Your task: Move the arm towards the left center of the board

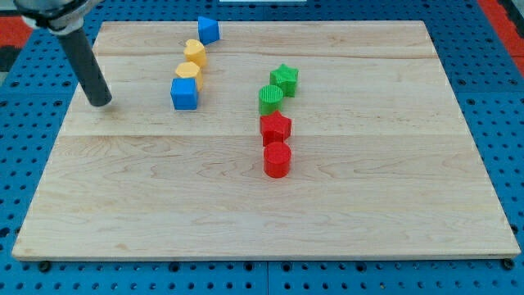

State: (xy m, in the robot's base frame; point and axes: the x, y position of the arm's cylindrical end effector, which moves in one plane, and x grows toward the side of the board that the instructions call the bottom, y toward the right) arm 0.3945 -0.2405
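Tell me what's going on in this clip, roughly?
A robot arm's rod is sliding over a wooden board. My tip sits near the view's left edge, touching no block; the blue cube is nearest, to its right. Two yellow blocks and a blue block line up above it. Green and red blocks cluster mid-board.

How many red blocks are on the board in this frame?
2. The red star sits right of the board's centre; the red cylinder is touching it just below. None appears hidden.
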